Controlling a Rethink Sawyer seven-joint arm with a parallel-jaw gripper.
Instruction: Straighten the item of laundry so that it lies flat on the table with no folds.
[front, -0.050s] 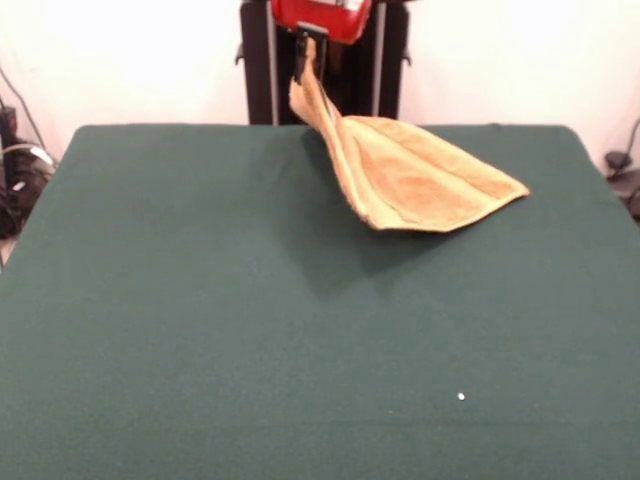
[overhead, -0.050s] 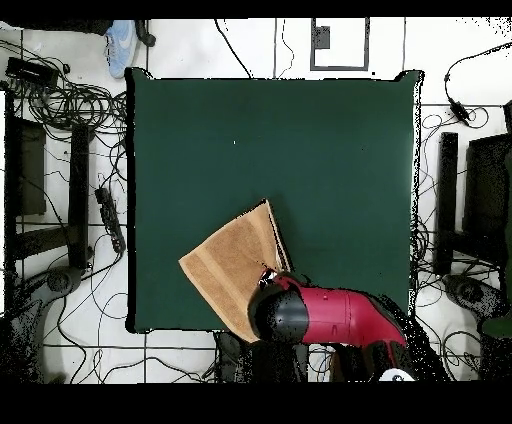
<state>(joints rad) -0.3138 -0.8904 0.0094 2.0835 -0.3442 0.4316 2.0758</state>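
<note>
Nearest the camera in the front view is just a big stretch of green counter (front, -0.050s: 200, 350), bare except for a tiny white speck (front, -0.050s: 461, 397) toward one side. All the action is at the far edge.

The fingers (front, -0.050s: 304, 66) are pinched shut on one corner of the orange-yellow towel (front, -0.050s: 420, 185) and have it hoisted off the surface. From that corner the cloth hangs down in a bunched, twisted strip, then fans out so the opposite part drapes onto the counter. You can see a woven band running across the spread part, and the whole thing casts a dark shadow underneath, so a good chunk of it looks airborne rather than resting.

From overhead, the towel (overhead, -0.050s: 232, 268) sits near the counter's (overhead, -0.050s: 330, 150) edge on the robot's side, with the red arm (overhead, -0.050s: 330, 315) covering its raised corner. There's a pale blue shoe (overhead, -0.050s: 119, 45) at the far edge of that view, so a person is probably standing off the counter.

My read: this is the lift-and-drag step, mid-way at best. Next move probably needs the held corner pulled away from the resting end, low and taut, so the crease along the hanging strip opens before letting go. Drop it straight down and it'll likely fold onto itself.
</note>
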